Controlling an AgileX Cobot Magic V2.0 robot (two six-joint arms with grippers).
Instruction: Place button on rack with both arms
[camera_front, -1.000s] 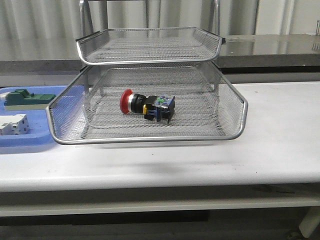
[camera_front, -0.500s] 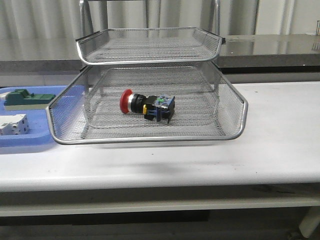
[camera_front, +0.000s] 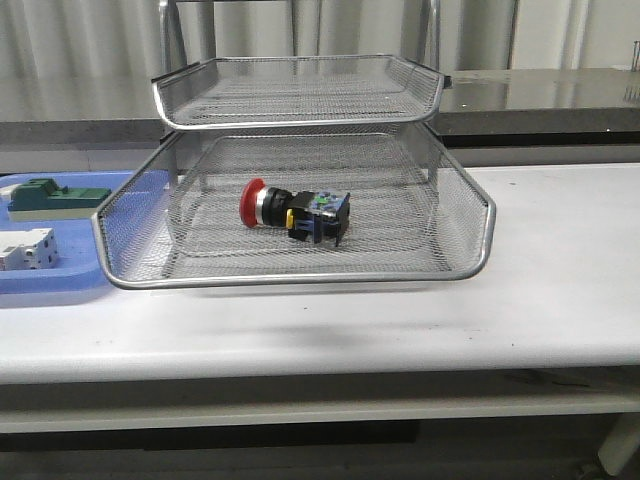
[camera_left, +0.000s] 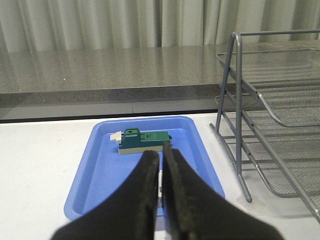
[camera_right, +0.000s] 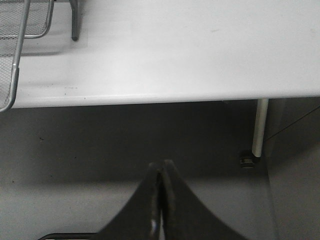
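Observation:
The button (camera_front: 293, 212), with red mushroom head, silver collar and black-and-blue body, lies on its side in the lowest tier of the silver wire-mesh rack (camera_front: 470, 262). Neither arm shows in the front view. In the left wrist view my left gripper (camera_left: 160, 159) is shut and empty, above the blue tray, with the rack's rod frame (camera_left: 235, 100) to one side. In the right wrist view my right gripper (camera_right: 161, 170) is shut and empty, higher than and in front of the table edge; a corner of the rack (camera_right: 15, 65) shows there.
A flat blue plastic tray (camera_front: 60, 285) left of the rack holds a green block component (camera_front: 55, 198) and a white boxy component (camera_front: 25, 248). The tray (camera_left: 100, 150) and green block (camera_left: 142, 141) also show in the left wrist view. A table leg (camera_right: 257, 127) stands below the white table (camera_right: 175, 45).

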